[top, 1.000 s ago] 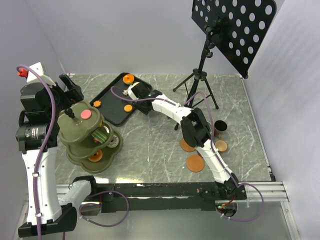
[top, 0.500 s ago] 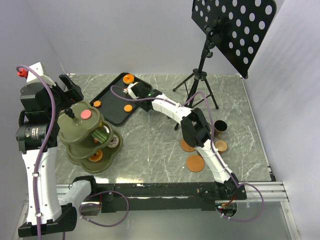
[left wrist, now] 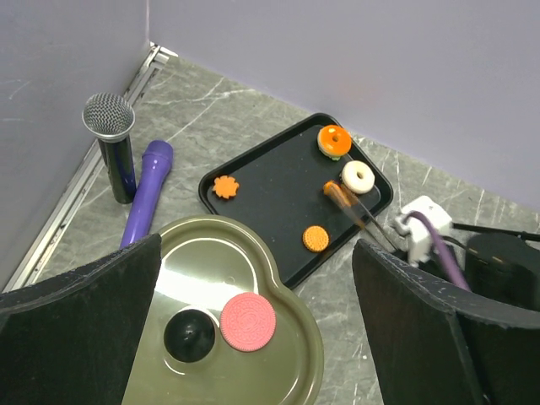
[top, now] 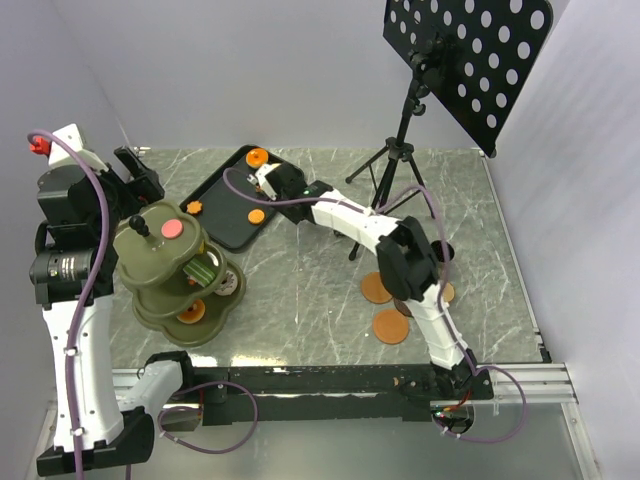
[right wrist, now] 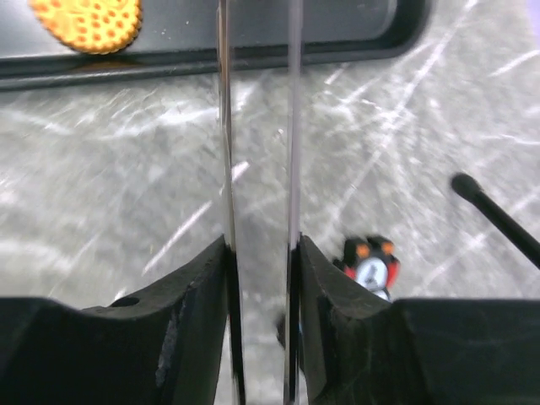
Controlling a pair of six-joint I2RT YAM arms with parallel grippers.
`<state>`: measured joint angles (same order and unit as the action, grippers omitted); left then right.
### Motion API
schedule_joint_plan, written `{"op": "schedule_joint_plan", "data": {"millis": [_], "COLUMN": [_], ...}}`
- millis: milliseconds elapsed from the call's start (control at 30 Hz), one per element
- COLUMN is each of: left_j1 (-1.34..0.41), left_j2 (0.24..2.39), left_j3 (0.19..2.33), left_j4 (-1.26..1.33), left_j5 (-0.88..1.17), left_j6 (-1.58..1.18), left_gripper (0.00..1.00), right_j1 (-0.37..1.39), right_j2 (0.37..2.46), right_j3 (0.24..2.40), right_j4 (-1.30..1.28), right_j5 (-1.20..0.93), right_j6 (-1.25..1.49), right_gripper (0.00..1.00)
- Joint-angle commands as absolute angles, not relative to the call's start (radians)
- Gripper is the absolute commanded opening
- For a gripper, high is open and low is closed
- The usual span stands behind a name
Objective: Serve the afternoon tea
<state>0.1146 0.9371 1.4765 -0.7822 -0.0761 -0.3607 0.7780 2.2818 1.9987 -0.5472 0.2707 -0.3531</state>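
Four pastries (left wrist: 315, 238) on black tray (left wrist: 270, 198)

The top camera looks steeply down from above and behind the arm bases. It is far off and takes in the whole table (top: 300, 290), with the tray (top: 225, 215) at the far left. The left wrist camera hangs high on the tray's near-left side, facing down and across the stand (left wrist: 202, 270) to the tray beyond, at middling range. The right wrist camera sits very close to the table just off the tray's edge, looking along the tongs (right wrist: 294, 126). All three views share the tray and a round cookie (right wrist: 86, 21) on it.
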Motion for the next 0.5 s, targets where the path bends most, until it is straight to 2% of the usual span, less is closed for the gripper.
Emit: {"op": "schedule_joint_plan", "data": {"millis": [0,267,400,467], "left_j1": [0.124,0.137,0.137,0.137], "left_j2": [0.940,0.957,0.959,0.957], "left_j3": [1.523,1.532,1.528,1.531], "left_j4": [-0.741,-0.733,-0.738,-0.741], "left_j5": [-0.084,-0.068,-0.052,-0.058], "left_j6": [-0.368,-0.391,-0.403,-0.400], "left_gripper": [1.00,1.00,1.00,1.00], "right_j1": [0.795,0.802,0.802,0.804], "right_j2": [2.091,1.985,2.090,2.138], "right_j3": [1.924,1.812,1.923,1.973], "right_j4": [-0.448,-0.402,-0.486,-0.508], "right_j5": [0.261,0.204,0.218,0.233], "right_j6": [-0.315,-0.258,-0.270,-0.282], "right_gripper": [0.20,0.20,0.25,0.31]}}
